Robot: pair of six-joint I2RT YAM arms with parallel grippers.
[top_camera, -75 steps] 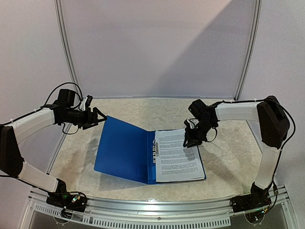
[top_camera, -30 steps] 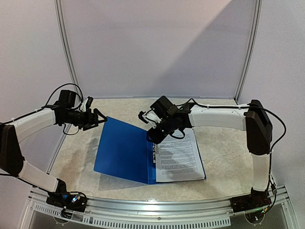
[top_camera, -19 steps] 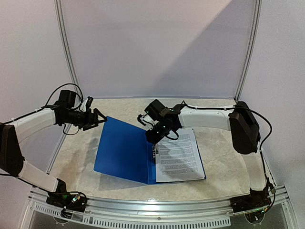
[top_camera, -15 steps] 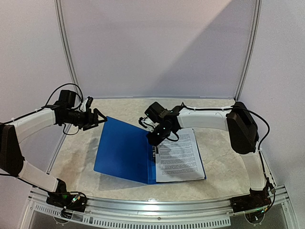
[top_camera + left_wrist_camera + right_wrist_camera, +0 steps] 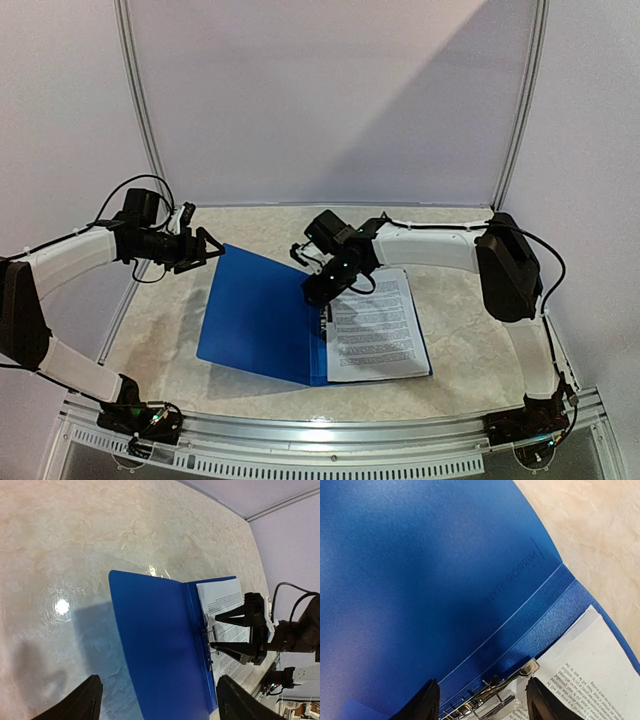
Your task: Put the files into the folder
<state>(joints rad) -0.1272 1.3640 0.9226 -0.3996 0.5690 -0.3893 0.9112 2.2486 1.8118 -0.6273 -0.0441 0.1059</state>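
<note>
Top view: the folder (image 5: pixel 255 315) lies open on the desk (image 5: pixel 470 340), its left cover tilted up off the surface and the files (image 5: pixel 375 325) flat on its right half. The spine runs from far to near, and the metal clip (image 5: pixel 323 316) lies along it. The right arm (image 5: pixel 430 245) reaches in over the far edge of the files, so the right jaws hang right above the far end of the clip. The left jaws hover near the cover's far left corner, not touching it. The right arm is plainly the nearer one to the clip.

Left wrist view: the left fingers (image 5: pixel 85 702) stand wide apart with nothing between them, and the folder lies ahead of them. Across the cover, the right jaws are apart, one on each side of the clip (image 5: pixel 209 634), and hold nothing.

Right wrist view: the clip (image 5: pixel 495 690) sits just below and between the parted fingers (image 5: pixel 427 700). Its length runs slantwise from one finger toward the other. The blue cover (image 5: pixel 420 580) is to the left and the files' corner (image 5: pixel 585 672) to the right. Any move on the clip probably depends on this alignment.
</note>
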